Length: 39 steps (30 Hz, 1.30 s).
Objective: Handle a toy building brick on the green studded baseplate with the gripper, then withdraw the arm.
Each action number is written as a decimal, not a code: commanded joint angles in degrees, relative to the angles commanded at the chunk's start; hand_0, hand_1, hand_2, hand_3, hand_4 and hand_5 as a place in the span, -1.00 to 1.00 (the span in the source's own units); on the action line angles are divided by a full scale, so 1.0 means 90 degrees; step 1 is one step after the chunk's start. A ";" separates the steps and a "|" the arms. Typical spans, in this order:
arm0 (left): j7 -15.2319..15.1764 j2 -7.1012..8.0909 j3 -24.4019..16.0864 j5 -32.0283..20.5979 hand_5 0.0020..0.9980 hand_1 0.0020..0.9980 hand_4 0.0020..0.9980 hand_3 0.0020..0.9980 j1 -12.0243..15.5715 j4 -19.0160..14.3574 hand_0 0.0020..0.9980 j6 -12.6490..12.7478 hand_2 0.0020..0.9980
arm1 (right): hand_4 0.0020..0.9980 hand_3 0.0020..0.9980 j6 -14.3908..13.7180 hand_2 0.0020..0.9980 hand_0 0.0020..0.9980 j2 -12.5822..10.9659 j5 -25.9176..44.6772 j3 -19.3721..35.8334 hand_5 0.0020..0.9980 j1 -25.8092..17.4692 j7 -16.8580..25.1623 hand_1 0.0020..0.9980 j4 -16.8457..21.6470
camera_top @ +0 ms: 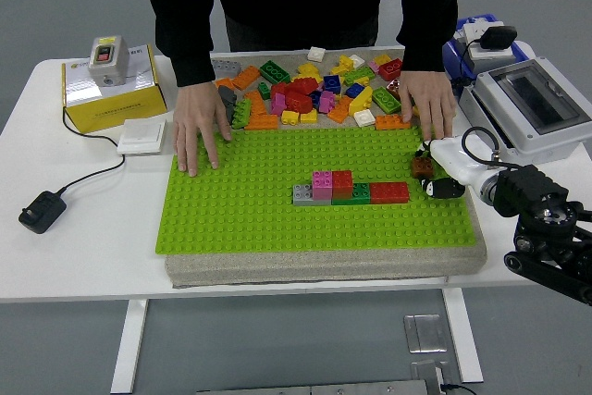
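A green studded baseplate (250, 210) lies on a grey foam slab. A row of bricks (351, 191) stands at its middle: grey, pink, red, green, red. My right hand (433, 173) reaches in over the plate's right edge, its white and black fingers shut on a brown brick (422, 166) just right of the row. A person at the far side presses one hand (198, 127) flat on the plate's upper left corner. The person's other hand (427, 99) rests on its upper right corner. My left arm is out of view.
Several loose bricks (314, 85) lie piled on the slab behind the plate. A yellow box with a switch (111, 80), a white block (142, 135) and a black adapter (41, 209) sit on the left. A grey enclosure (532, 104) and a blue bin (476, 43) stand on the right.
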 joint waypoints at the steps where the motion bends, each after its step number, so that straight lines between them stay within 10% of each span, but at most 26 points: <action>1: -0.0001 0.0001 0.0000 0.0000 0.29 0.35 -0.83 0.31 -0.0001 0.0000 0.39 0.0000 0.20 | 0.06 0.52 -0.0001 0.40 -0.74 0.0000 0.0000 -0.0002 -0.22 0.0000 0.0000 -0.60 0.0000; 39: -0.0034 0.0020 -0.0014 -0.0014 0.28 0.34 -0.85 0.31 -0.0029 0.0000 0.39 0.0014 0.19 | -0.03 0.36 -0.0175 0.04 -0.76 0.0032 -0.0088 -0.0140 -0.22 0.0012 -0.0057 -0.64 -0.0033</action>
